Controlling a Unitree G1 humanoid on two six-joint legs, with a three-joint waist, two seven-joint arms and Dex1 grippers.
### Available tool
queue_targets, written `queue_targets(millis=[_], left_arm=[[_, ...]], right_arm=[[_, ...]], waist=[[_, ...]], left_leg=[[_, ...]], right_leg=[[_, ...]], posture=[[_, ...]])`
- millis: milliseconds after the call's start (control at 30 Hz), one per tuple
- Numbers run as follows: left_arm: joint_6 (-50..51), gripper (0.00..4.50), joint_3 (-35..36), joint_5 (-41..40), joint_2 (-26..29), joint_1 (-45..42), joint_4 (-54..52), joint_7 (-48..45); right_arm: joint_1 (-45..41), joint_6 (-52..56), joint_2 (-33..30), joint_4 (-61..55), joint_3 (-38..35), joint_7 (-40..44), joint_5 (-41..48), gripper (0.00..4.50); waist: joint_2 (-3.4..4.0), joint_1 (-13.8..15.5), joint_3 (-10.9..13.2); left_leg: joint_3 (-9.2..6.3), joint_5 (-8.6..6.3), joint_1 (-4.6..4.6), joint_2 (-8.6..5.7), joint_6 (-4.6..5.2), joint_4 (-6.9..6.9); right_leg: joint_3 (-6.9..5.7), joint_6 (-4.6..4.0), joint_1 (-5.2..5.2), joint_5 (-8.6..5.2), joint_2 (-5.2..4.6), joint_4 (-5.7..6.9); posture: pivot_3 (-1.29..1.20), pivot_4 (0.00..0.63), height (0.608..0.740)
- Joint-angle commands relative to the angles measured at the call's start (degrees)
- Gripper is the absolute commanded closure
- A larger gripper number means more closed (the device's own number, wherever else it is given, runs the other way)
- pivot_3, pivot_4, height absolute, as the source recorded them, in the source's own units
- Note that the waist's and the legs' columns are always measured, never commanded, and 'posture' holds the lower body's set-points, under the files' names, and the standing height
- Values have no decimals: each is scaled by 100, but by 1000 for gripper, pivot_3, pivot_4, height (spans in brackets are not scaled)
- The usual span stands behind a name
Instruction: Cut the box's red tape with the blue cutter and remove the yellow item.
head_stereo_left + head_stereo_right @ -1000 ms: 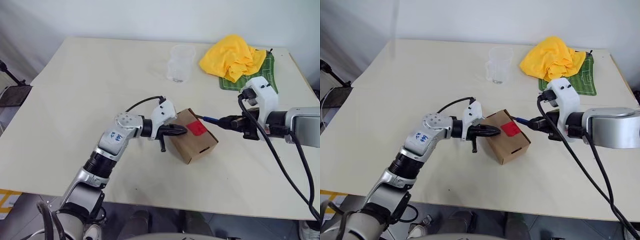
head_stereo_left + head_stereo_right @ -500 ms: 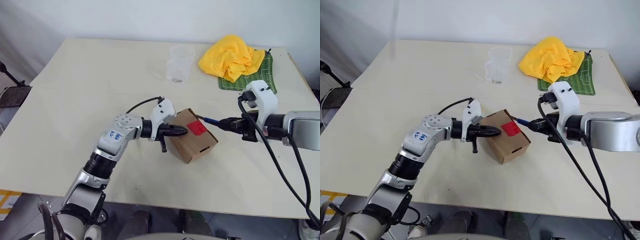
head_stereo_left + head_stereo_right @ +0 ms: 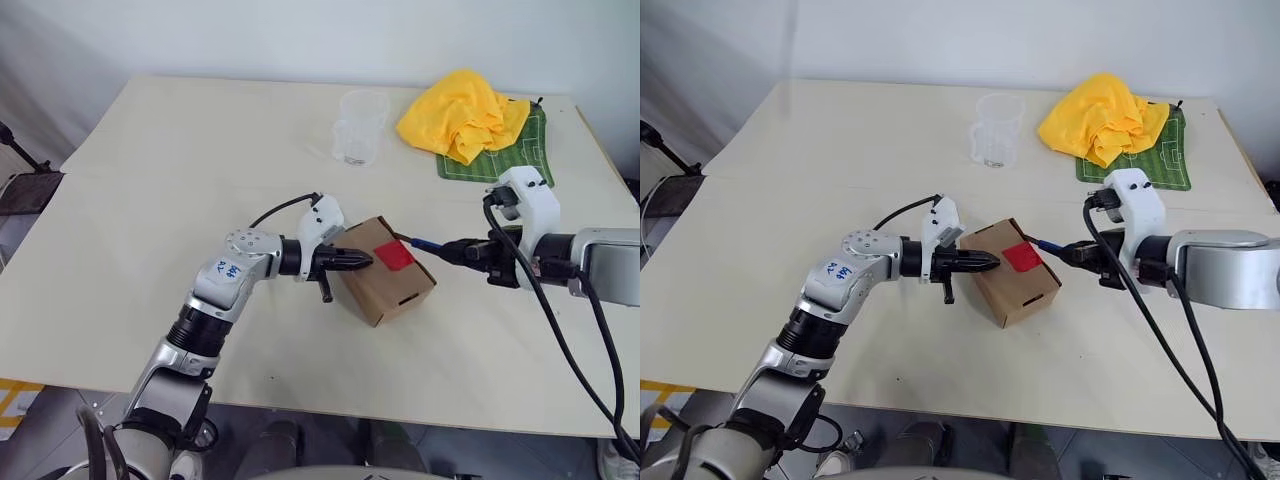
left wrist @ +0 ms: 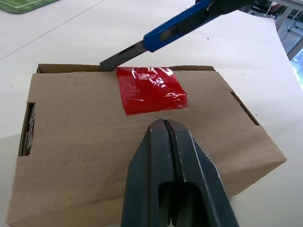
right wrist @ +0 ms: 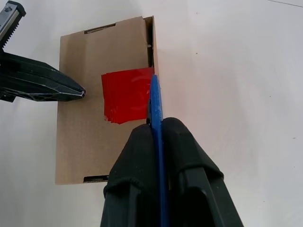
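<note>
Brown cardboard box [image 3: 385, 272] sitting mid-table [image 3: 180, 170], red tape [image 3: 394, 256] on its top face. Left gripper [image 4: 164, 124] pressed together, tips resting on the cardboard just beside the tape. Right gripper [image 5: 156, 126] pinching blue cutter [image 4: 177, 28], blade tip at the tape's far edge.

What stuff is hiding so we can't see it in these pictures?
- The yellow item: whatever is inside the small brown cardboard box is hidden by its closed walls, in all views.
- The slim blue cutter's blade tip: in the left wrist view the box's far edge, beside the red tape patch, hides it.
- The green mat: partly covered by the yellow cloth in the head views.
</note>
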Motion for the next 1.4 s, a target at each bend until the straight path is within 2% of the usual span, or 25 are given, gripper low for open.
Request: queue_targets(millis=[33,300,467,1400], left_arm=[[34,4500,-47,-24,0,-7,-160,20],[-435,4500,-623,660,186,-183,-56,61],[-393,4500,-782,886,175,-286,-131,170],[71,4500,-892,956,56,-40,-494,453]], right_arm=[[-1,47,-83,-122,-169,95,83,4454],[-148,135,26,-159,61,183,83,4454],[-170,204,-6,-63,143,150,83,4454],[-976,1388,-697,683,1220,1340,83,4454]], waist=[[0,0,0],[1,9,0],[1,4,-1],[9,13,-6]], left_leg=[[0,0,0,0,0,0],[0,0,0,-2,0,7],[1,-1,3,-3,1,12],[3,-2,3,-5,4,15]], right_leg=[[0,0,0,0,0,0],[0,0,1,0,0,-2],[3,0,3,0,-1,-3],[6,0,5,0,-5,-4]], posture=[[0,150,740],[0,150,740],[0,150,740],[0,150,740]])
